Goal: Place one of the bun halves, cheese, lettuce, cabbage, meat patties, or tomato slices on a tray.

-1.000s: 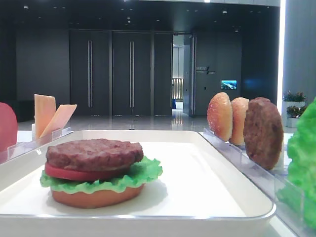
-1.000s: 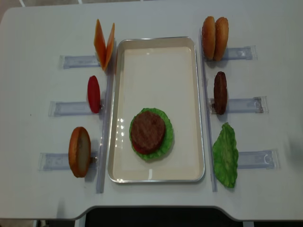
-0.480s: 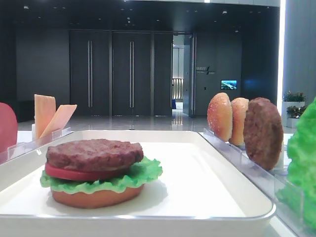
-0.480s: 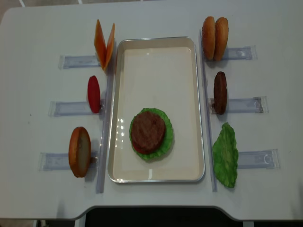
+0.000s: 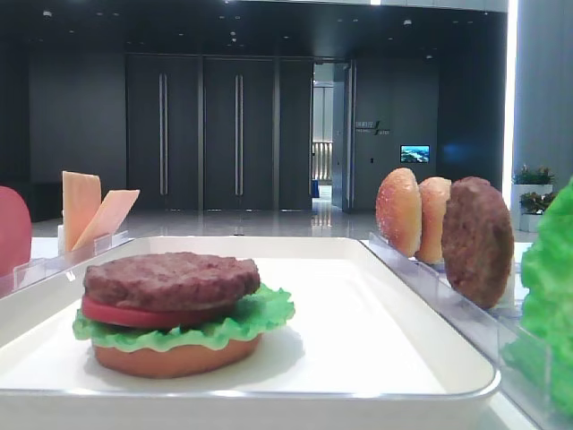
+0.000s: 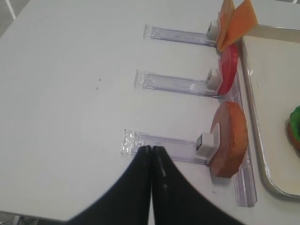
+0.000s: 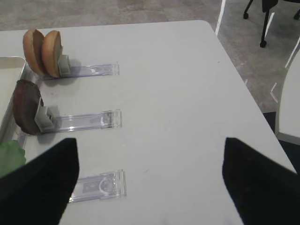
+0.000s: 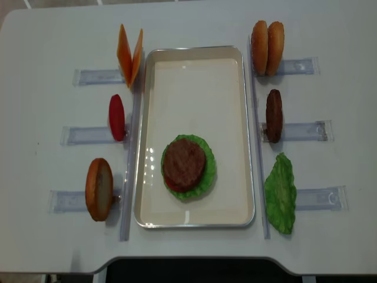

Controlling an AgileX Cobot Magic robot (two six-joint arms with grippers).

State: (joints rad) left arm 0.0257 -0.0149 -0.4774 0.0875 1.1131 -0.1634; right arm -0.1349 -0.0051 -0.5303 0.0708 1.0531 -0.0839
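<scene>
The white tray (image 8: 194,71) holds a stack: a bun half, lettuce, a tomato slice and a meat patty (image 8: 184,163) on top, seen side-on as well (image 5: 170,278). On the left stand the cheese (image 8: 129,54), a tomato slice (image 8: 116,117) and a bun half (image 8: 99,188). On the right stand two bun halves (image 8: 267,39), a meat patty (image 8: 274,115) and lettuce (image 8: 280,193). Cabbage is out of view. My right gripper (image 7: 149,143) hangs open over bare table beside the right racks. My left gripper (image 6: 151,148) is shut and empty high above the table.
Clear acrylic racks (image 8: 306,131) run outward from both long sides of the tray. The rack by the lettuce has an empty outer end (image 7: 98,185). The table's right edge (image 7: 243,79) drops to the floor, with chair legs beyond.
A faint blur at the table's right edge in the overhead view has gone. The food and tray have not moved.
</scene>
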